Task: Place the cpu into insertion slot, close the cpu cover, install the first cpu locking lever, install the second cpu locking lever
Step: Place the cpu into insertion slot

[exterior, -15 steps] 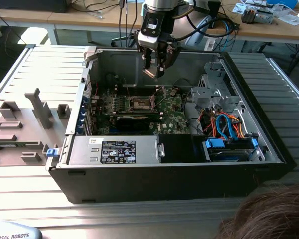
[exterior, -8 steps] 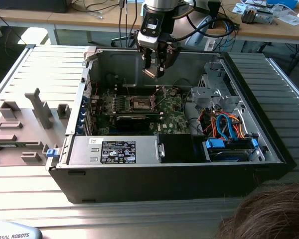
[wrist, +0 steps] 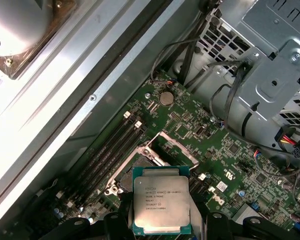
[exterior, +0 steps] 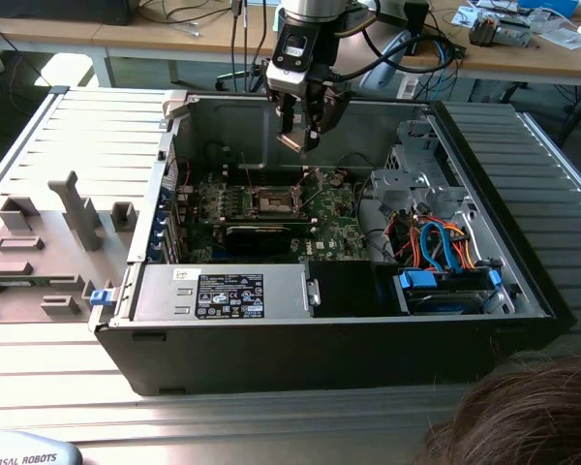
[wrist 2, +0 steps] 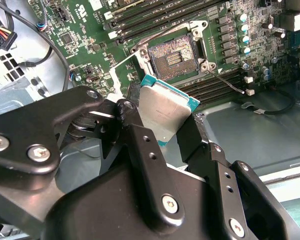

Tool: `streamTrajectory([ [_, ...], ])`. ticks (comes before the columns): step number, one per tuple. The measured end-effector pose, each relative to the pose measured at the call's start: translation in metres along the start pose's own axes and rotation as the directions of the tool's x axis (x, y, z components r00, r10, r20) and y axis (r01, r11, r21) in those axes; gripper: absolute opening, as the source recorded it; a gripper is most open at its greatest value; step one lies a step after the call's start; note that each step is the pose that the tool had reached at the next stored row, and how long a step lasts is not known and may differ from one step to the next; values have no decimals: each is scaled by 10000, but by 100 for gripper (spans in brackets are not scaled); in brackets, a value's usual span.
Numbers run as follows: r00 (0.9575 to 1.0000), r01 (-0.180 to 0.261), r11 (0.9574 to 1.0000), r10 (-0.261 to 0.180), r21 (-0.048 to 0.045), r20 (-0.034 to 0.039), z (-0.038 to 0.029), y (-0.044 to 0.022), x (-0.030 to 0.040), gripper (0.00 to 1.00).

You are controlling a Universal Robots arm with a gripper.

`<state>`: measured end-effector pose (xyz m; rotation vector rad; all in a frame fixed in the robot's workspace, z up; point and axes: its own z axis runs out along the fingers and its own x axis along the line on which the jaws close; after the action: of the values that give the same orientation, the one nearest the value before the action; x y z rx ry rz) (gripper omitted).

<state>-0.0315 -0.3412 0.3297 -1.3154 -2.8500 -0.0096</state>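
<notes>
Gripper [exterior: 300, 134] is clamping the cpu [wrist 2: 162, 112] by its edges, hanging over the motherboard [exterior: 334, 228] inside the open computer case [exterior: 523, 242]. Insertion slot [wrist 2: 172, 54] is sitting bare below the chip, cpu cover [wrist: 182, 149] standing open.

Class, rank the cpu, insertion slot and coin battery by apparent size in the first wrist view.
1. cpu, though nearness to the camera inflates it.
2. insertion slot, partly hidden behind it.
3. coin battery.
</notes>
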Motion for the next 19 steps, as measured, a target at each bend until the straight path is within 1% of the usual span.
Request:
streamTrajectory([
  [19, 9999, -119, 9999, 119, -1, 0, 1, 0, 0, 54],
])
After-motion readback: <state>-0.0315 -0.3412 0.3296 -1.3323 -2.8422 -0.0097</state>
